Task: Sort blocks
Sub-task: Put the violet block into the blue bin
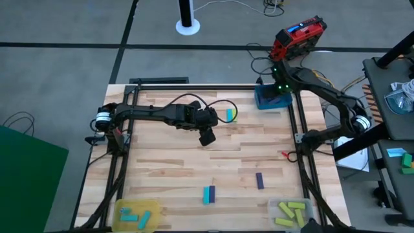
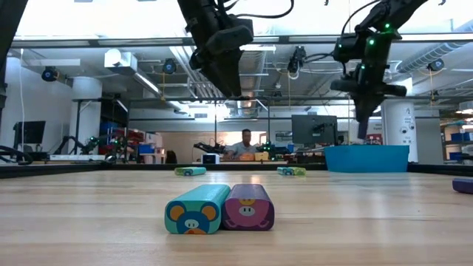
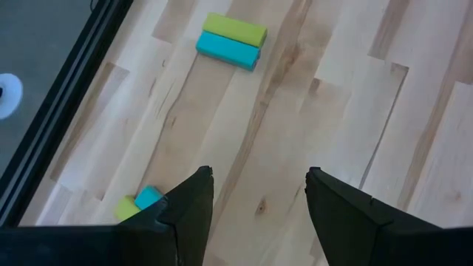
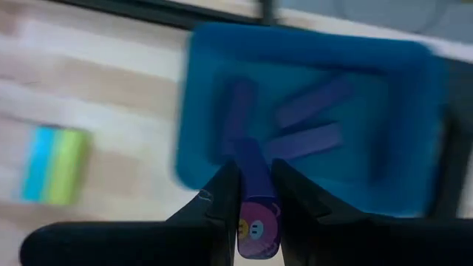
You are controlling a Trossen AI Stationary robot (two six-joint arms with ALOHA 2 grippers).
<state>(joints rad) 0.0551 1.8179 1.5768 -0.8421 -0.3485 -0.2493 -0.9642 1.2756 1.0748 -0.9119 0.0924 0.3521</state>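
Observation:
My right gripper (image 4: 255, 168) hovers over the blue tray (image 1: 272, 100) at the far right, shut on a dark purple block (image 4: 255, 199). Several purple blocks (image 4: 303, 140) lie in that tray. My left gripper (image 3: 259, 185) hangs open above bare wood at mid-table (image 1: 207, 136), with nothing between its fingers. Beyond it a cyan and yellow-green pair of blocks (image 3: 230, 41) lies flat, and another such pair (image 3: 137, 205) lies beside its left finger. Near the front edge lie a cyan block (image 2: 196, 209) and a purple one (image 2: 249, 207) side by side. Another purple block (image 1: 260, 180) lies to their right. My right gripper pinches the purple block by its two long sides (image 4: 255, 185) between the two fingers. The fingers point down and lie along the block; its printed end (image 4: 255, 230) sits back between them. The block is lifted clear above the blue tray.
A yellow tray (image 1: 119, 208) with cyan blocks stands at the near left corner. A clear tray (image 1: 275, 206) with yellow-green blocks stands at the near right corner. A black frame (image 1: 294, 129) edges the table. A person sits far behind the table (image 2: 244, 144).

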